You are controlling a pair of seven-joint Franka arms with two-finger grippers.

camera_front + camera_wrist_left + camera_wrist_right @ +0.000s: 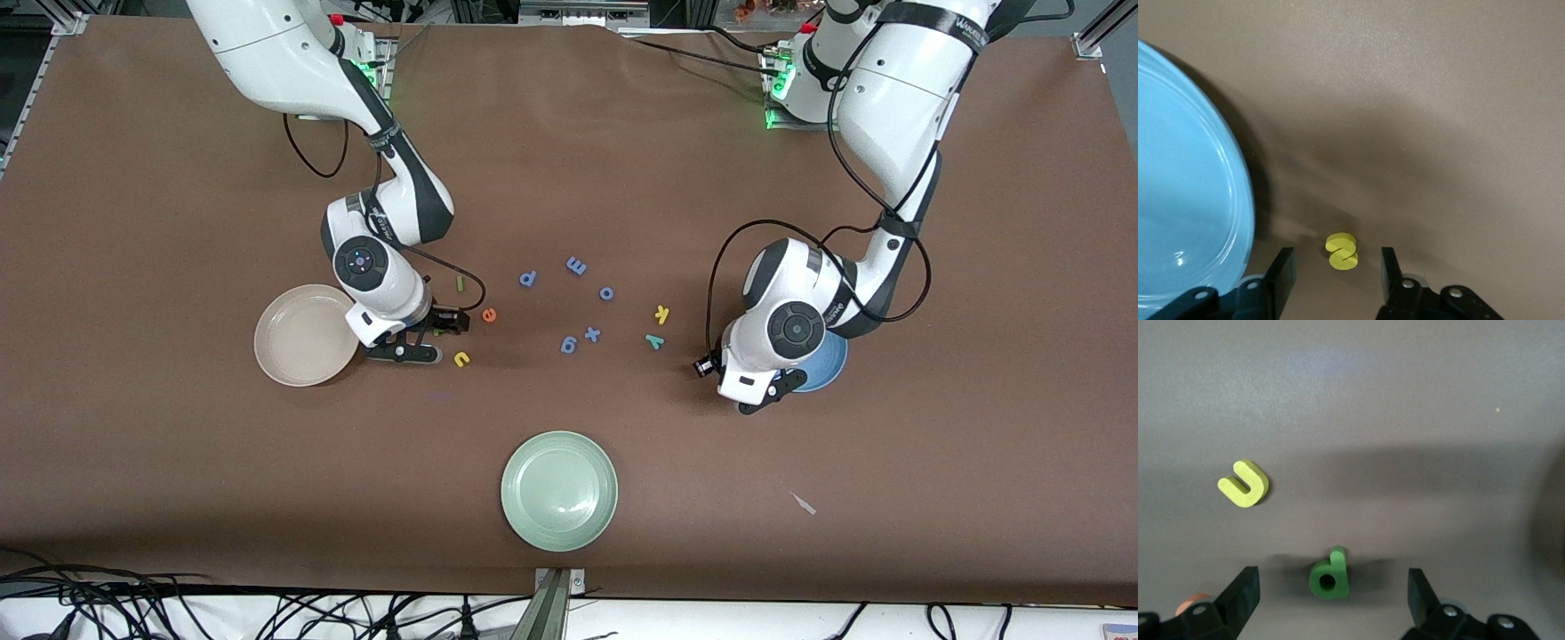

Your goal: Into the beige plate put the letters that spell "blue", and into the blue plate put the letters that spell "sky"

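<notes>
Front view: round cream-beige plate [305, 335] and sky-blue plate [822, 364] show no letters — nothing sorted yet. Right gripper [1328, 597] spread wide around dark green foam b [1329, 574]; left gripper [1336, 277] half-parted, straddling yellow foam s [1341, 251] beside the blue plate.

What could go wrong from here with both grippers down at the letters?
The left gripper brackets the tiny yellow s right beside the blue plate; one finger could clip the rim. The right gripper stands wide around the dark green b, which could twist or slip away as the jaws shut.
</notes>
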